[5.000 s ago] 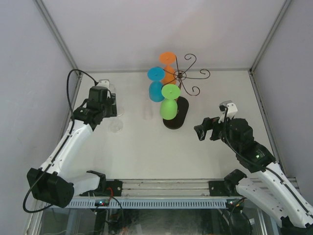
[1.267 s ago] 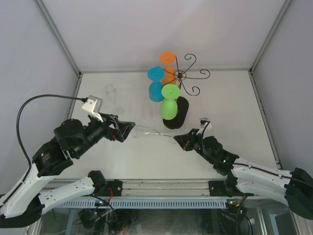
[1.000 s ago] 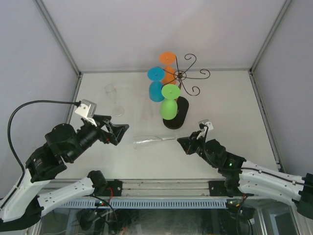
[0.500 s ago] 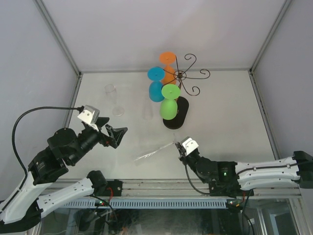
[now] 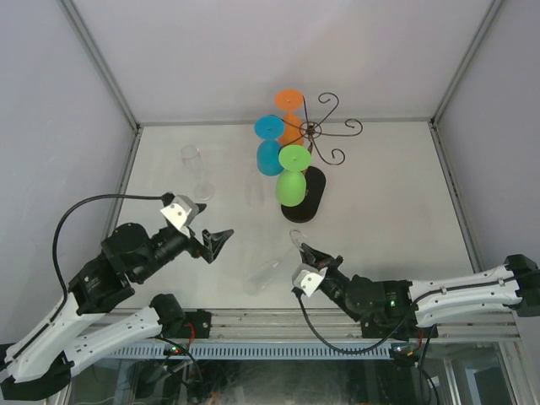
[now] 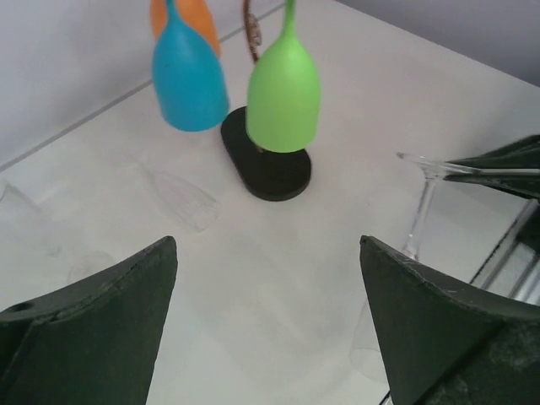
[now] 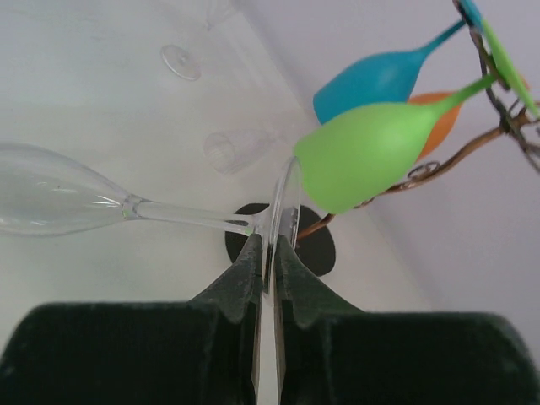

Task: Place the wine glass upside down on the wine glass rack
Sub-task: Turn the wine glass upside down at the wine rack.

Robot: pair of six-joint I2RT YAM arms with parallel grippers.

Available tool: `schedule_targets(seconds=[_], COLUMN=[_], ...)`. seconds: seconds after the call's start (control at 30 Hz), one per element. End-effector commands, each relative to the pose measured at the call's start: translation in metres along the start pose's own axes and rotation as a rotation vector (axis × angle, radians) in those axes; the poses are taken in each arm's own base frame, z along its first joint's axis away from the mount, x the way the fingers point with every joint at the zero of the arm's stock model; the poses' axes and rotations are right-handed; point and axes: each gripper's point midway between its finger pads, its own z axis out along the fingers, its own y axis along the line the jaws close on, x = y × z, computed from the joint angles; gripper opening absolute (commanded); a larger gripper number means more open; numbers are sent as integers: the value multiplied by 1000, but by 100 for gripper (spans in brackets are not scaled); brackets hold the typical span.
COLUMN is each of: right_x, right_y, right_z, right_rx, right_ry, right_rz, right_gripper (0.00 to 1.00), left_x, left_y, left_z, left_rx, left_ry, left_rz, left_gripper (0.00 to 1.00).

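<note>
A: What worries you most here?

B: The hold. The right gripper [image 7: 268,253] has the clear wine glass [image 7: 59,201] only by the rim of its foot [image 7: 284,198], with the fingers closed down on that thin disc. The stem and bowl stick out well to one side of the pinch. I think the bowl's weight could swing the glass around, or work the foot out from between the fingers.

A: And at the rack [image 5: 310,129]?

B: It's crowded. The green glass [image 5: 292,187], blue glass [image 5: 270,158] and orange glass [image 5: 289,99] all hang on the left side, and the free curled arms are on the far right. If the right gripper goes straight in, the bowl could knock the green one. A tilted foot could also miss the wire slot.

A: Where's the glass right now?

B: Near the front of the table [image 5: 396,181], between the two grippers and well short of the rack. The foot is uppermost and the bowl hangs down and towards the left arm. I can't tell whether the bowl clears the table.

A: And the left gripper [image 6: 268,249]?

B: Its jaws are spread wide with nothing between them. It's pointing at the rack but touching nothing.
</note>
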Motion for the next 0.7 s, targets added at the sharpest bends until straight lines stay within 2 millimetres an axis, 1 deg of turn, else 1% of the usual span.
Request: schedule_targets(seconds=[0.0,0.07,0.17,0.27,0.33,0.47,0.57,0.67], right_x=[-41,-46,-53,-60,-65,-77,-83,-86], right_y=[-13,-7,2,2,2,-1,-6,-10], right_z=[-3,-5,-7,-11,-14,-24,-29,-29], right_rx=[-30,-70,-135,-153,-181,-231,-246,-257], right_ry=[-133,-170,-233,-279,-307,-367,-410,-423], right_rz=[-193,-275,-366,-413,-424,-388,-389,-400], right_gripper=[0,0,0,0,0,0,0,0], left_x=[-11,-5,2,2,2,-1,0,1], left_y=[-34,-40,-39,-40,-45,-58,-69,-81], left_z=[5,8,13,15,15,13,13,12], left_rx=[200,240,249,270,307,397,463,521], left_ry=[-83,-80,-74,-99,-127,-200,-245,-284], left_rz=[86,122,208,320,403,570,675,785], left_gripper=[91,90,90,89,90,89,87,84])
